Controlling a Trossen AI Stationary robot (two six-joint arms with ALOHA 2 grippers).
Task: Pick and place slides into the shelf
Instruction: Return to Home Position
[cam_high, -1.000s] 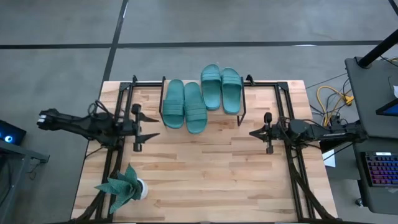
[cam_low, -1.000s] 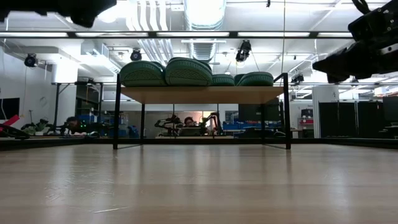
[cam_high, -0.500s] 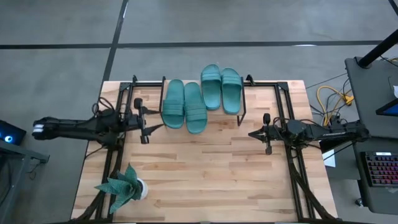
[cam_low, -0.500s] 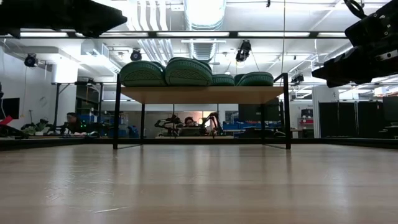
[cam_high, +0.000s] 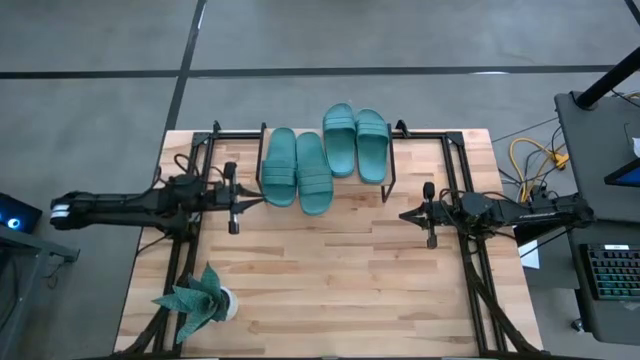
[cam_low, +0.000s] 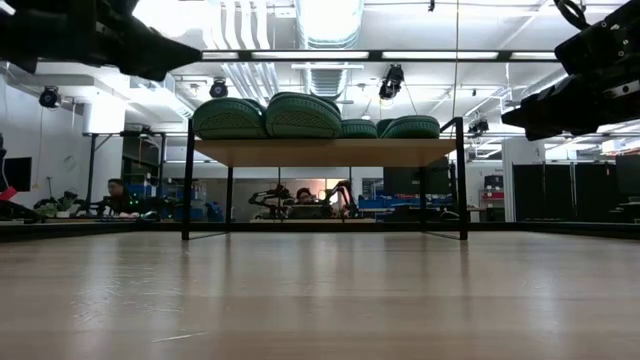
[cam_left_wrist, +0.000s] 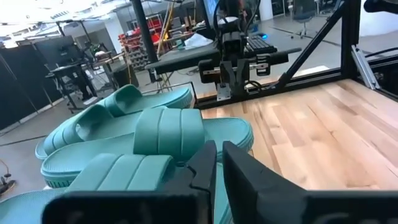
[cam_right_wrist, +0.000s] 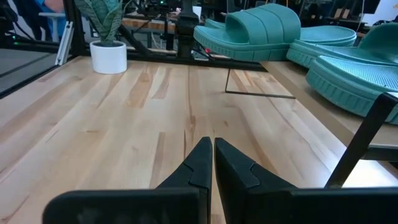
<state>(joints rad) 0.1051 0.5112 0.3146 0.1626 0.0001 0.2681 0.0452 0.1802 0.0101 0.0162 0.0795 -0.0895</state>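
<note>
Several teal slides lie sole-down on the shelf (cam_low: 330, 152) at the table's far middle: one pair (cam_high: 296, 170) on its left part, another (cam_high: 356, 142) farther back on the right. In the low view they show as green humps (cam_low: 265, 115) on the board. My left gripper (cam_high: 255, 202) hangs shut just off the near left end of the left pair, above shelf height; its wrist view shows the fingers (cam_left_wrist: 217, 165) before a ribbed strap (cam_left_wrist: 169, 130), with no contact visible. My right gripper (cam_high: 405, 213) is shut over the bare table, right of the shelf.
A spiky green plant in a white pot (cam_high: 200, 300) stands at the table's near left corner. Black arm frames run along both sides of the table. The wood in front of the shelf lies bare (cam_high: 330, 270). People sit in the room behind (cam_low: 115, 195).
My left gripper has gone toward the table's right edge, up to the left pair of slides, and its fingers have shut on nothing. The slides and the right arm have kept still.
</note>
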